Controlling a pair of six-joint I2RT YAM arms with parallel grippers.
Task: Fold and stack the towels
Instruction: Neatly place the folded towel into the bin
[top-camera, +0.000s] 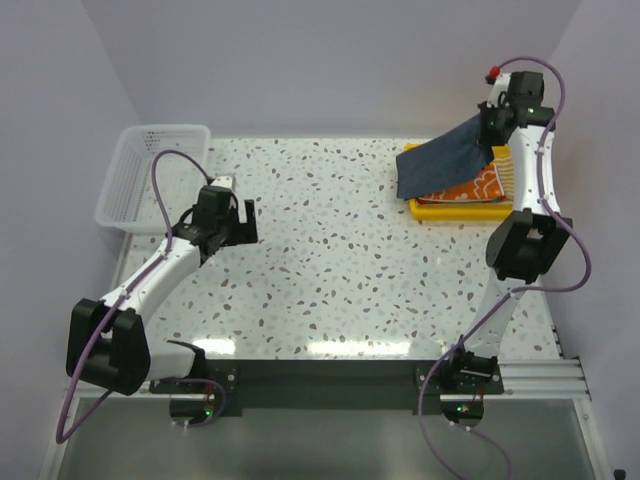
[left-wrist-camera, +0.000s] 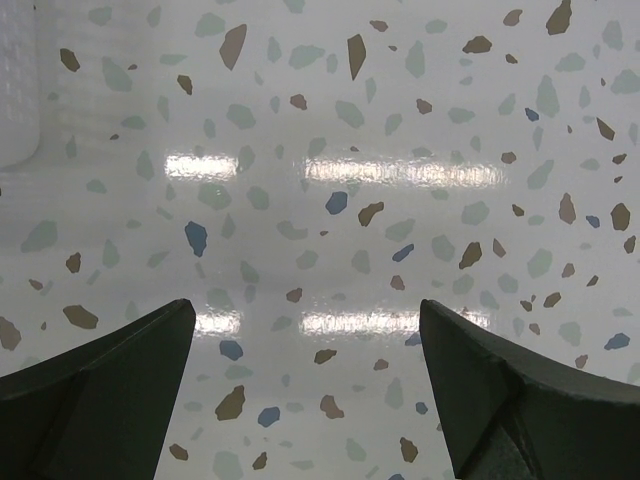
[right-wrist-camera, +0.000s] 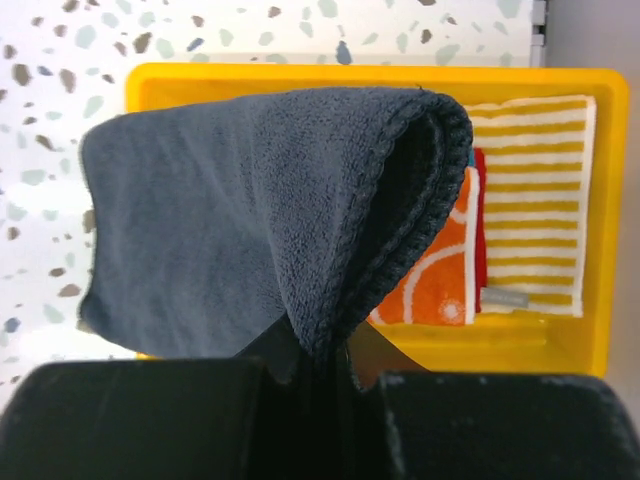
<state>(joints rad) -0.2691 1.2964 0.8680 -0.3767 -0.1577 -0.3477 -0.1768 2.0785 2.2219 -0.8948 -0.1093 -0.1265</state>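
My right gripper (top-camera: 492, 128) (right-wrist-camera: 322, 352) is shut on the edge of a dark blue-grey towel (top-camera: 442, 162) (right-wrist-camera: 240, 220), lifted above the yellow tray (top-camera: 460, 210) (right-wrist-camera: 540, 345) so that it drapes down to the left. Under it in the tray lie an orange towel with white prints (top-camera: 478, 186) (right-wrist-camera: 440, 270) and a tan-and-white striped towel (top-camera: 503, 166) (right-wrist-camera: 530, 200); a red and teal edge shows between them. My left gripper (top-camera: 243, 222) (left-wrist-camera: 308, 340) hangs open over bare speckled tabletop at the left, holding nothing.
A white mesh basket (top-camera: 150, 175) stands at the far left corner of the speckled table (top-camera: 330, 250). The yellow tray sits at the far right, close to the table's right edge.
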